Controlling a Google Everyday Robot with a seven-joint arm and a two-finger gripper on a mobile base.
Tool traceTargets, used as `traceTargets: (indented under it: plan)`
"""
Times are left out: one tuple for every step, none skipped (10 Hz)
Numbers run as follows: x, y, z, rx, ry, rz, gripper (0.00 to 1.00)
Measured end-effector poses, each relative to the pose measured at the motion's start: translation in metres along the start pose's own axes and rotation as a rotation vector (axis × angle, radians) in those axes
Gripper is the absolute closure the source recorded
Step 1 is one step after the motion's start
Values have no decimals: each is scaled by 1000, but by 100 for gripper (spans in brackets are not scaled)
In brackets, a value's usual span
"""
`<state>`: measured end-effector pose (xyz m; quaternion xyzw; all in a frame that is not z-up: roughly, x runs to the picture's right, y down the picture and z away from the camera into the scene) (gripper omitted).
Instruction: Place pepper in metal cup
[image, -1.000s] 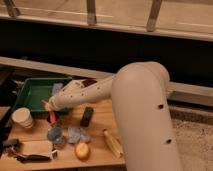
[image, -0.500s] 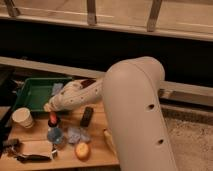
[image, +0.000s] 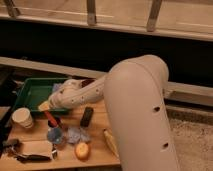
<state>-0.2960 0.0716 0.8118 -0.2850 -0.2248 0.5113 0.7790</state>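
Open tool above pepper (image: 50, 119) beside green tray (image: 30, 91) edge.

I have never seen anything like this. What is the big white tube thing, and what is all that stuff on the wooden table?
The big white shape is a robot's arm, seen close from a camera beside it. It reaches left over a wooden table. At its tip is the end effector, the grasping part, near a green tray. A slim red thing below it looks like the pepper, not held, just beyond the blue cup. Also on the table: a white paper cup, a round orange fruit, a pale banana and a dark block. I cannot pick out a metal cup.
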Motion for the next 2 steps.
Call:
traceTargets:
  plan:
    - [0,-2,-1,2,-1,4,26]
    - [0,-2,-1,2,-1,4,26]
